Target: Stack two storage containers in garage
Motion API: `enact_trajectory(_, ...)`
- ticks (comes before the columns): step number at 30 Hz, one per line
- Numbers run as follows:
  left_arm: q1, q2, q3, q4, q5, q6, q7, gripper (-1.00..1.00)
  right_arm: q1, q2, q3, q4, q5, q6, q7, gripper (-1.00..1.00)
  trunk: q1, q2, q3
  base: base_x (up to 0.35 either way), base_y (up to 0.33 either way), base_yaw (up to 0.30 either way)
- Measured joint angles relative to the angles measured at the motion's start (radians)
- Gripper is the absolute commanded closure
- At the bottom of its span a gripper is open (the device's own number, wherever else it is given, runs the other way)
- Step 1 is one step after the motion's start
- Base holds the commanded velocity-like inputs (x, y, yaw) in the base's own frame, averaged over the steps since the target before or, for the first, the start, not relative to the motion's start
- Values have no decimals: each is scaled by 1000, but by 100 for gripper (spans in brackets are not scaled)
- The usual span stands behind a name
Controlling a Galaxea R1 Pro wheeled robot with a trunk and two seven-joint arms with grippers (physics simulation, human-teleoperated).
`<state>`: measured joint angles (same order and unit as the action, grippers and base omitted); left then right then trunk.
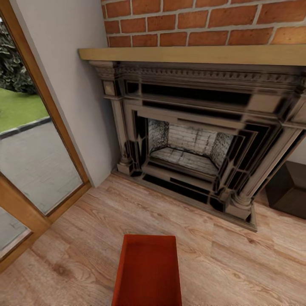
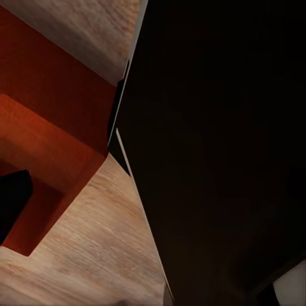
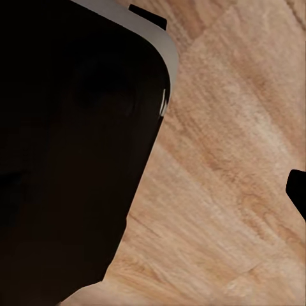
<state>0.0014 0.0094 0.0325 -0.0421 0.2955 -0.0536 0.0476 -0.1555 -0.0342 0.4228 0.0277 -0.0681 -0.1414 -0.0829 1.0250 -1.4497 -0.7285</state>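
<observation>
Red-orange container (image 1: 148, 272) on planks, near fireplace (image 1: 191, 140)

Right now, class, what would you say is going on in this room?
A robot stands in a living room, facing an ornate stone fireplace under a brick wall. One red-orange storage container, open-topped and empty, sits on the light wood-plank floor just ahead of it, in front of the fireplace. The left wrist view also shows the container beside the robot's dark body. Neither arm reaches into the head view, and nothing shows the container being gripped. It has not left for the garage yet.
</observation>
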Motion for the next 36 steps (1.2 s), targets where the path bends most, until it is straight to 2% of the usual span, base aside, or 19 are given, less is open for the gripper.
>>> enact_trajectory(36,0,0,-1,1,-1,0,0,-100,0,0,1,0,0,0,0,-100,0,0,-57,0,0,0)
